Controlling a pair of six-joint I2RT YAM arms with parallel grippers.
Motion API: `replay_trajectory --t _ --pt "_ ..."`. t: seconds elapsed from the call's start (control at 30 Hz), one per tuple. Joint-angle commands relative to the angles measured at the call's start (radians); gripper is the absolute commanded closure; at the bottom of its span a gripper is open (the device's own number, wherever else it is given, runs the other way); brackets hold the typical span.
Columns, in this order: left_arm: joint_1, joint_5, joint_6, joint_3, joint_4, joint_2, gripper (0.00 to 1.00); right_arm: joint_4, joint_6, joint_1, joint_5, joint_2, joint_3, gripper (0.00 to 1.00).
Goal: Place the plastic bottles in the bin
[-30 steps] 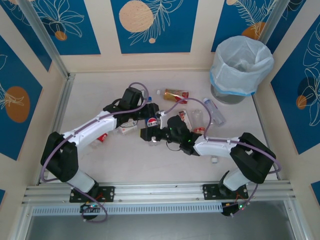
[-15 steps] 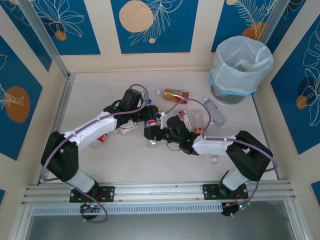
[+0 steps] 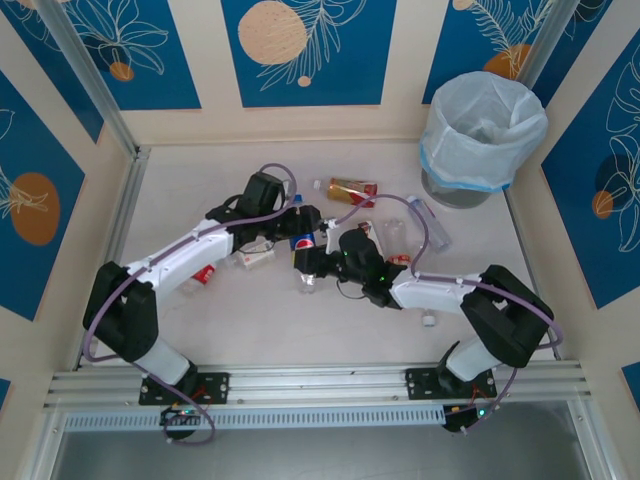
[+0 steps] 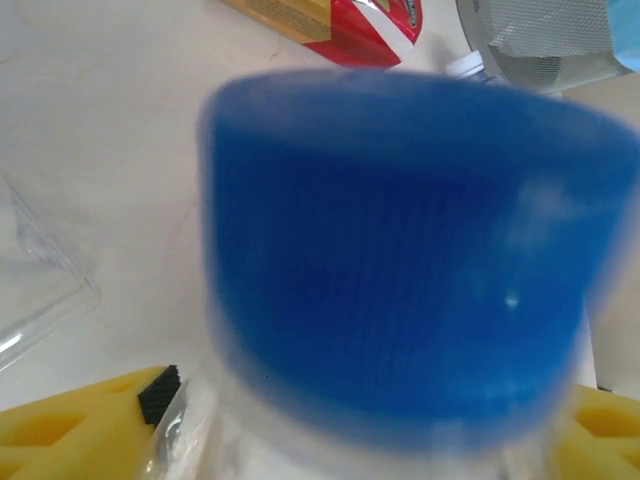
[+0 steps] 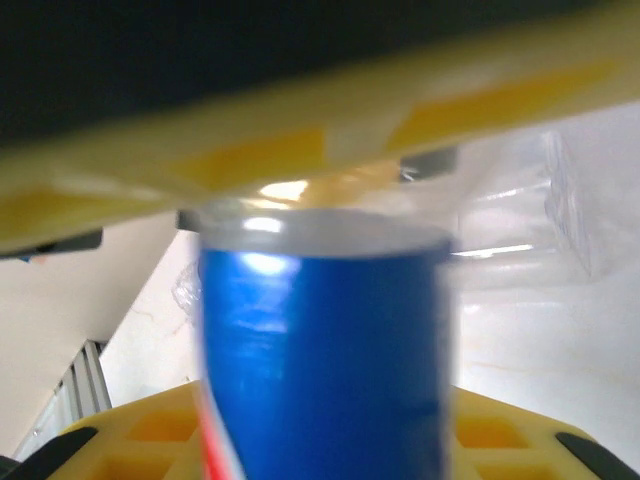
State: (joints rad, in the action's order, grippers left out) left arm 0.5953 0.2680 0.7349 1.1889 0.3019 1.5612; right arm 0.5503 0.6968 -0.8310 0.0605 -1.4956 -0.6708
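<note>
One blue-label bottle (image 3: 303, 246) is shown at the middle of the surface (image 3: 190, 180), at the point where the two arms meet. Whether it rests on the surface or is lifted cannot be told. Its body is clamped by the right hand (image 3: 312, 264). In the right wrist view the blue label is between a yellow finger (image 5: 250, 165) at the lower left and one at the lower right.

Its blue cap (image 4: 400, 260) is seen blurred and close in the left wrist view. The left hand (image 3: 302, 222) is set about the neck, and its yellow fingers (image 4: 80, 425) stand apart at either side, wider than the cap.

Other bottles are scattered about the two hands:
- A gold-and-red bottle (image 3: 352, 188) is laid on its side just beyond them.
- A clear bottle (image 3: 428, 222) with a white cap is laid to the right, nearer the bin.
- A red-label bottle (image 3: 205, 274) is partly hidden beside the left arm.
- Further bottles are gathered close against the right arm, too crowded to be told apart.

The bin (image 3: 470, 160), lined with a pale bag, is placed in the far right corner of the surface, well apart from the clamped bottle.
</note>
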Motion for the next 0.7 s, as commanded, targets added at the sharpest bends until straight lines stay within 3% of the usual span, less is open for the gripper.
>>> replay_trajectory --t 0.0,0.13,0.3,0.67 --pt "0.030 0.169 0.023 0.078 -0.114 -0.015 0.15 -0.031 -0.051 -0.033 -0.080 -0.006 0.012 0.66" --pt "0.022 0.161 0.024 0.066 -0.134 -0.040 0.05 -0.032 -0.051 -0.033 -0.067 0.009 0.018 0.66" --pt "0.008 0.176 0.052 0.055 -0.159 -0.062 0.02 -0.041 -0.055 -0.031 -0.075 0.012 0.022 0.71" --pt "-0.055 0.182 0.191 -0.050 -0.335 -0.128 0.01 -0.047 -0.052 -0.033 -0.083 0.017 0.042 0.73"
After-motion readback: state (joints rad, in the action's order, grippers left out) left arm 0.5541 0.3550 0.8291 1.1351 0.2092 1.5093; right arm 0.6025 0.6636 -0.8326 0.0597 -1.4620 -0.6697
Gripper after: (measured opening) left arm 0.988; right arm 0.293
